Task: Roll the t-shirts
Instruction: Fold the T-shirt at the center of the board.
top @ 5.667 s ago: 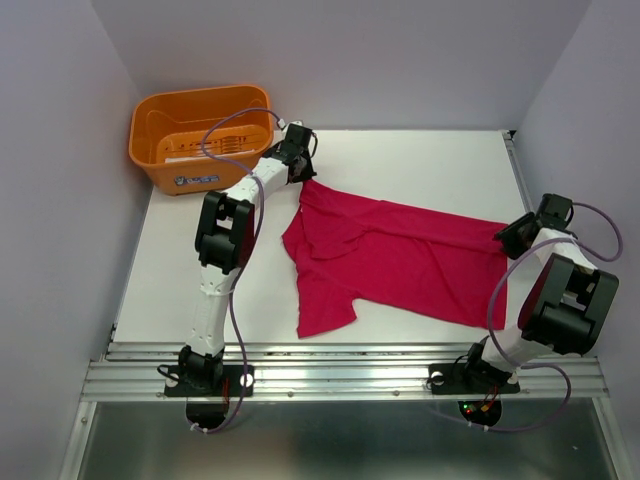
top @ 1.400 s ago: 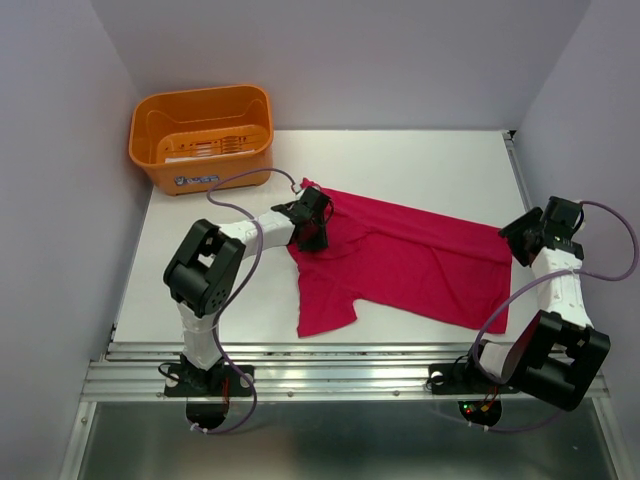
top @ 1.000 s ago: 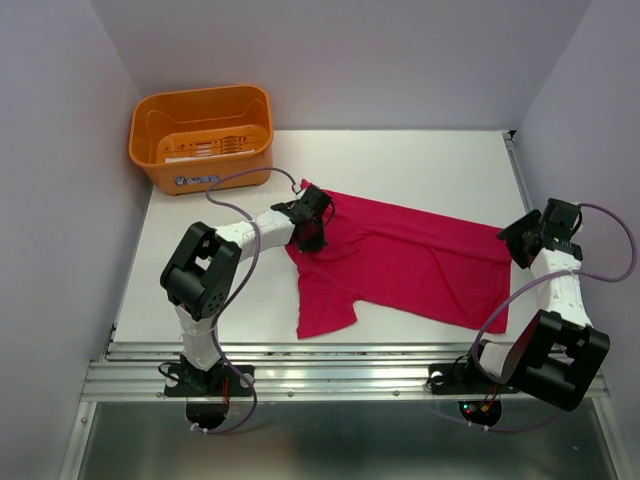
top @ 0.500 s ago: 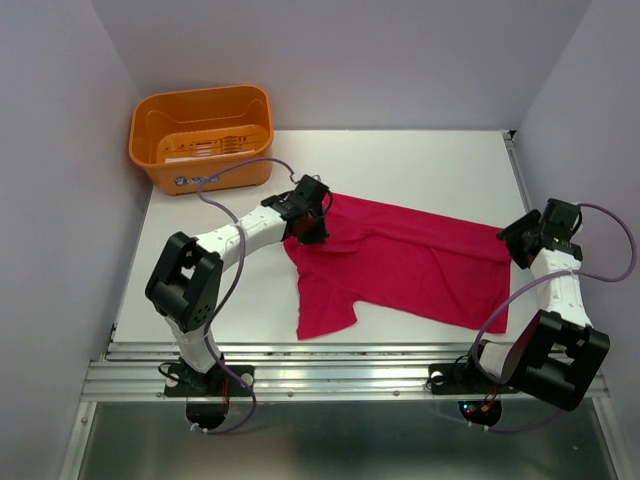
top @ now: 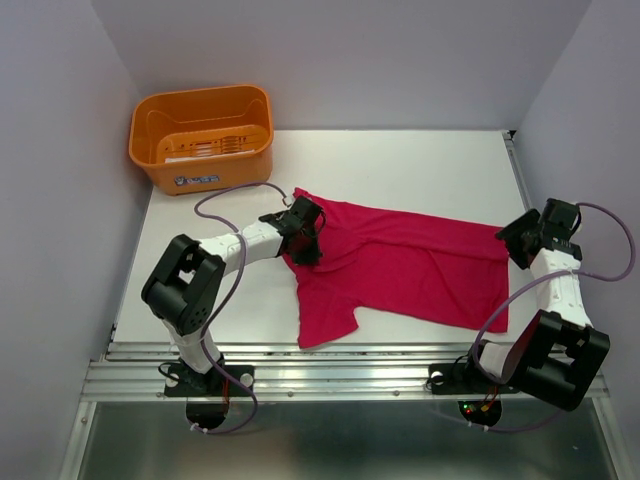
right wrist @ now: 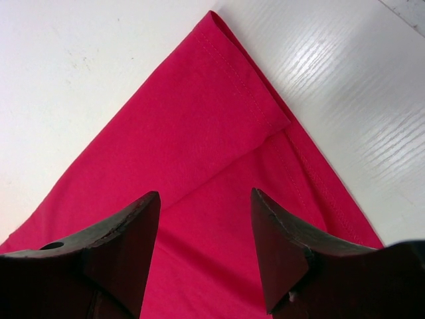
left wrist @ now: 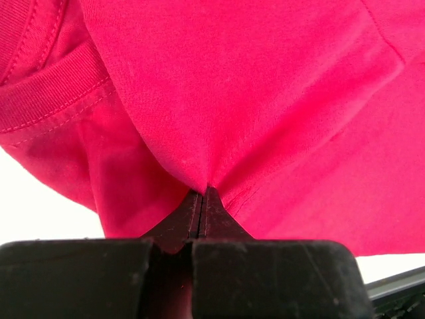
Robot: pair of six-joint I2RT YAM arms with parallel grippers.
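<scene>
One crimson t-shirt, spread out but not yet rolled

It lies rumpled across the table. The left gripper pinches fabric beside the collar, and the right gripper hangs with jaws apart over the hem corner. This looks like the flattening step; next, the right gripper likely needs to close on that corner.
</scene>
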